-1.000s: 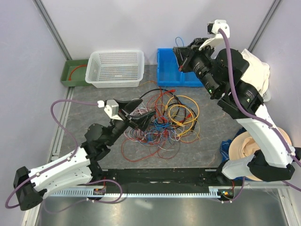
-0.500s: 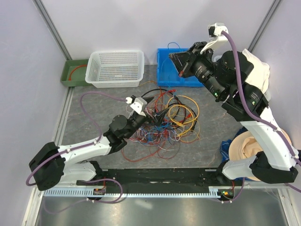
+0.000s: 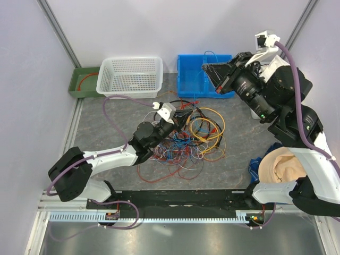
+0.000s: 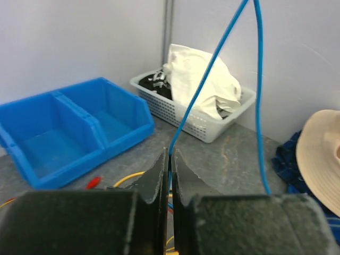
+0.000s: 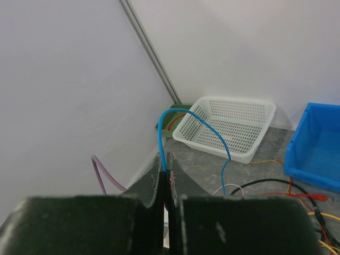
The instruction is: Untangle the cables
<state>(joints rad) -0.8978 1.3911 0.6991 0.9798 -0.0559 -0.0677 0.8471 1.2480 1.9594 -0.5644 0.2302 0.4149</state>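
So, the cables (image 3: pixel 186 139) lie in one big messy pile in the middle of the bench (image 3: pixel 106 122). Red, orange, yellow, blue, white and black ones are all mixed up, and some are curled in loops.

One thin blue cable (image 4: pixel 259 79) rises out of the mess, and both arms have it. The left gripper (image 3: pixel 183 118) hovers lower, well above the pile. Its jaws are squeezed together on the blue cable, which runs up and away from them. The right gripper (image 3: pixel 204 68) is high up, over the blue bin (image 3: pixel 187 85) at the back. Its jaws are pinched on the same cable too, and a loop of it hangs down beside them.

I think I am in the middle of pulling this one cable out of the pile. The far end is hidden in the mess, so I cannot tell if it is free.

Next I would pull slowly and watch the pile. If other cables lift with it, it is caught. Once it is loose, it needs a place of its own, maybe the white basket (image 3: pixel 130 77) or the blue bin.
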